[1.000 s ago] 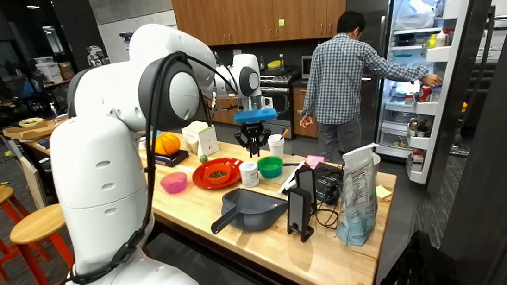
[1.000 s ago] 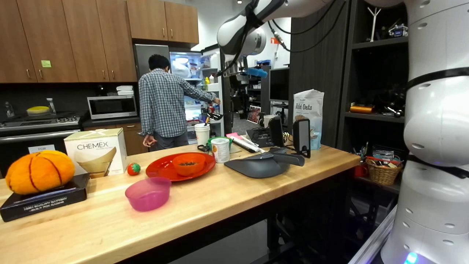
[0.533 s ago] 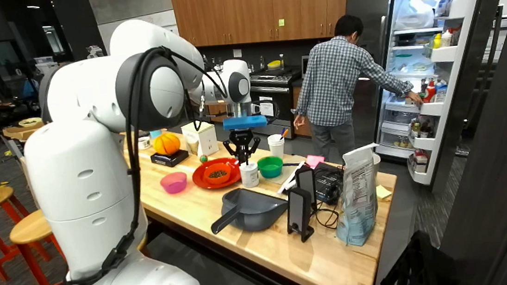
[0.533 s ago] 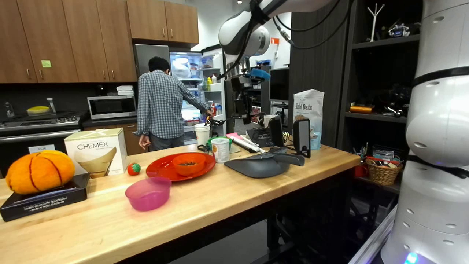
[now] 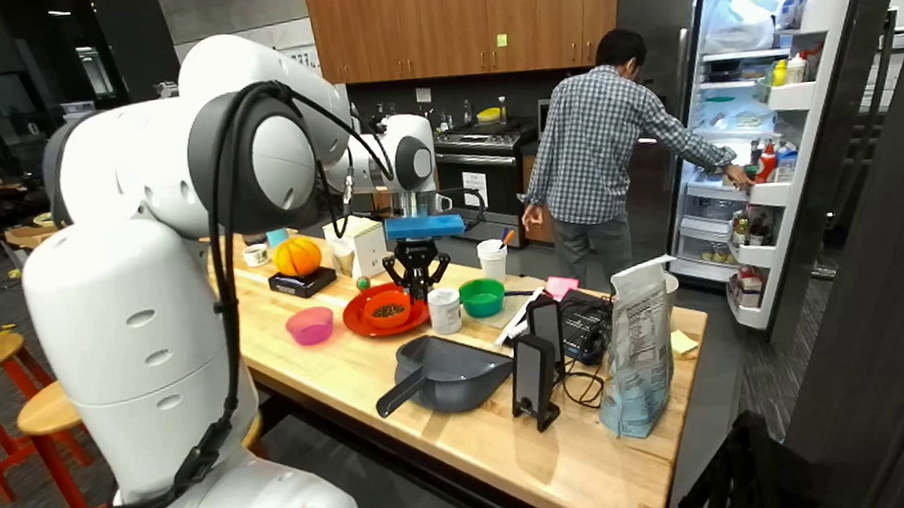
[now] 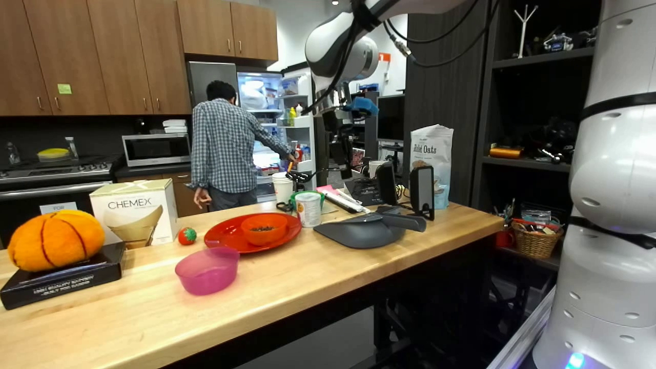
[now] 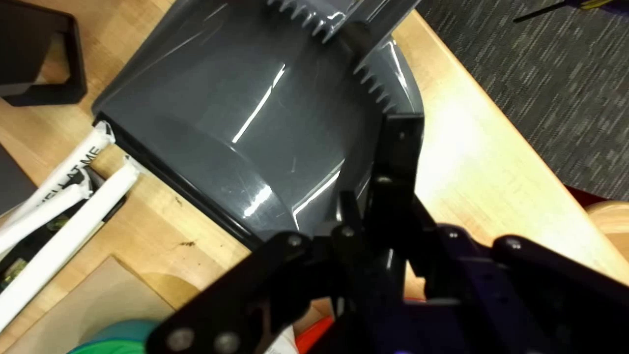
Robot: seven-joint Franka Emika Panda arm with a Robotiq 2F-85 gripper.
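Pink bowl (image 5: 311,331) at left, then red plate (image 5: 353,317) carrying orange bowl (image 5: 386,322) of dark bits (image 5: 388,310). Now gripper (image 5: 420,297): hanging in air, fingers together! Below it, grey dustpan (image 5: 456,382) lying on wooden table (image 5: 606,471). White tub (image 5: 445,314) just beside plate, green bowl (image 5: 483,305) next, black speakers (image 5: 532,379), oats bag (image 5: 636,361) standing. Man (image 5: 594,136) at open fridge (image 5: 657,10).

In an exterior view, the end effector (image 5: 418,297) partly hides the red plate (image 5: 354,316)

Wooden cabinets (image 5: 445,14) hang beside an open, lit fridge (image 5: 843,108).
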